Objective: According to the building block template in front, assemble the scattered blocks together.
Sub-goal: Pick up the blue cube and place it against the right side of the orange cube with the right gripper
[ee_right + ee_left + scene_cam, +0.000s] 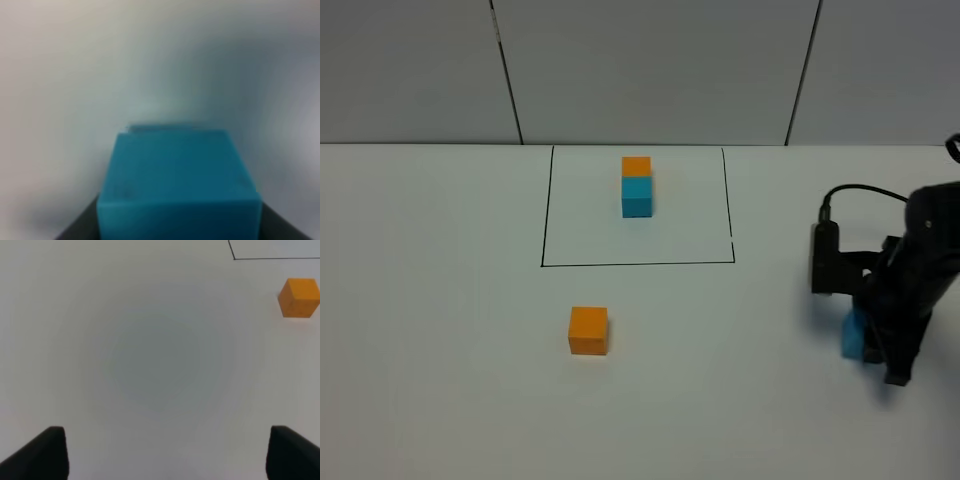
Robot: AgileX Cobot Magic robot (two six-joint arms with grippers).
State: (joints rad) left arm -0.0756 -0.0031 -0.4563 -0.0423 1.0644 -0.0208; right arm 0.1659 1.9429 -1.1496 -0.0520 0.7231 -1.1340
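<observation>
The building block template stands inside a thin black rectangle (638,263) at the back middle: an orange cube (636,166) joined to a teal-blue cube (636,196). Of the scattered blocks, the orange one (588,330) (299,297) sits alone in front of the rectangle. The teal-blue one (853,335) (179,180) is at the far right, between the fingers of my right gripper (866,346) (180,227), which is shut on it. Whether it touches the table I cannot tell. My left gripper (162,455) is open over bare table, well away from the orange block.
The table (440,380) is white, and a grey panelled wall (650,70) runs along its far edge. The right arm's black body and cable (860,195) stand above the right side. The left arm is outside the high view.
</observation>
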